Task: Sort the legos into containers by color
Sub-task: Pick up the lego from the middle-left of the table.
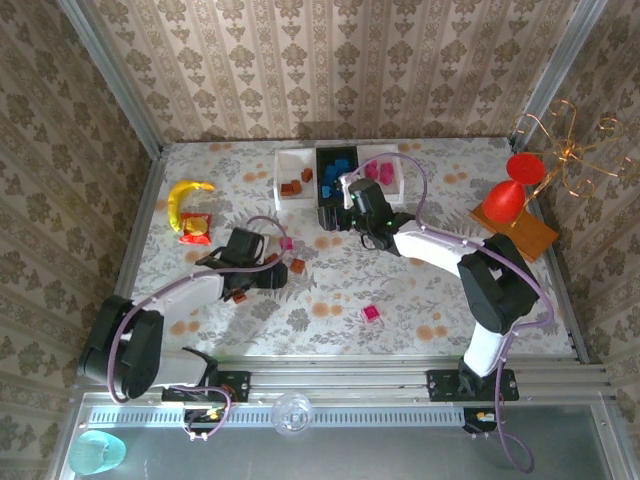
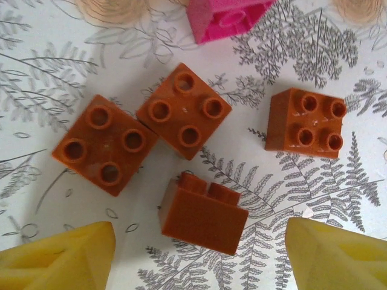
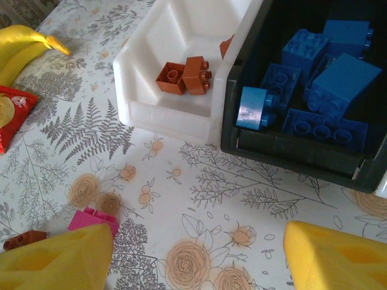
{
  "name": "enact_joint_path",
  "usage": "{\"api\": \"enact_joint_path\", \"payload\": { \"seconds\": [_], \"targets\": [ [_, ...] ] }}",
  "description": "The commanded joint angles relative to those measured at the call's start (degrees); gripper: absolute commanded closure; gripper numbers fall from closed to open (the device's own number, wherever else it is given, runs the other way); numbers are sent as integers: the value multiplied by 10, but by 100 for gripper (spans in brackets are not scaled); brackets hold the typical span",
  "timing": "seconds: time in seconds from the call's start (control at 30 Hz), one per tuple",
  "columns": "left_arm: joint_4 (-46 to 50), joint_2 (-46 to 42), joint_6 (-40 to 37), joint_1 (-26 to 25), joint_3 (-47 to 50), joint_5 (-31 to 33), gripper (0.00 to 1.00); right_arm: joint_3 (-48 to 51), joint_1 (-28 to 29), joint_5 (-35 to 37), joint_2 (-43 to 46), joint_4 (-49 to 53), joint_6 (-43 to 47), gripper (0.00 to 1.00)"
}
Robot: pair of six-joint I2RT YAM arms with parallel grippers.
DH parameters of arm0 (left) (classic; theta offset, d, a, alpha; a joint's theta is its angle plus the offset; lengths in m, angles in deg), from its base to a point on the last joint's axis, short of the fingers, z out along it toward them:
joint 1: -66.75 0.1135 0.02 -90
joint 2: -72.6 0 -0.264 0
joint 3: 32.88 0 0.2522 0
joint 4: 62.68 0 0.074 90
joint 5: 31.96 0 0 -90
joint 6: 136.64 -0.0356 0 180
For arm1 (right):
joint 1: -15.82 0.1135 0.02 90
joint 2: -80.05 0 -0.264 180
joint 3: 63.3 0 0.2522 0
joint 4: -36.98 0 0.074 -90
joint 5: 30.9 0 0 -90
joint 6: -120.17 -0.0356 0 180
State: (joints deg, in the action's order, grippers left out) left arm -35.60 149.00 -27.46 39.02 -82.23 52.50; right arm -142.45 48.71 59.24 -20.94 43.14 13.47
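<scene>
The left hand (image 2: 199, 269) hangs above a cluster of four brown-orange bricks (image 2: 184, 115) on the worktop (image 2: 48, 66). Its fingers are spread with nothing between them. Three bricks lie studs up. The fourth, the tipped brick (image 2: 204, 216), lies on its side nearest the gap between the yellow fingertips (image 2: 57, 257), so it is judged the likeliest pick. Two of the upright bricks touch along a corner, which leaves no room for a fingertip between them. A pink brick (image 2: 227, 15) lies just beyond the cluster.

The right hand (image 3: 199, 266) is likewise open and empty, positioned just in front of the containers. Its wrist view gives the tray contents. The left white tray (image 3: 139, 90) holds three sorted brown-orange bricks (image 3: 184, 77), two touching and one apart. The black tray (image 3: 290, 151) holds blue bricks (image 3: 314, 78). This fixes the destination for the left hand's cluster: the left white tray.

The top view supplies what the wrist views lack. The right white tray (image 1: 398, 185) holds pink pieces, and a lone pink brick (image 1: 371, 313) lies on the worktop well apart from both hands. Sorting is judged partly complete.
</scene>
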Motion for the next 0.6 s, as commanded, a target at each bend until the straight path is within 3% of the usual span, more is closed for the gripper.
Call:
{"api": "enact_joint_path", "payload": {
  "seconds": [0.0,0.3,0.57],
  "targets": [
    [-2,20,-27,-12,-20,6,26,11,-2,16,30,-19,-8,24],
    [-13,63,-45,-20,-42,24,32,22,-4,17,35,-13,-17,23],
    [-20,92,-54,-25,-46,33,49,63,-4,9,74,-10,-32,23]
  ]
}}
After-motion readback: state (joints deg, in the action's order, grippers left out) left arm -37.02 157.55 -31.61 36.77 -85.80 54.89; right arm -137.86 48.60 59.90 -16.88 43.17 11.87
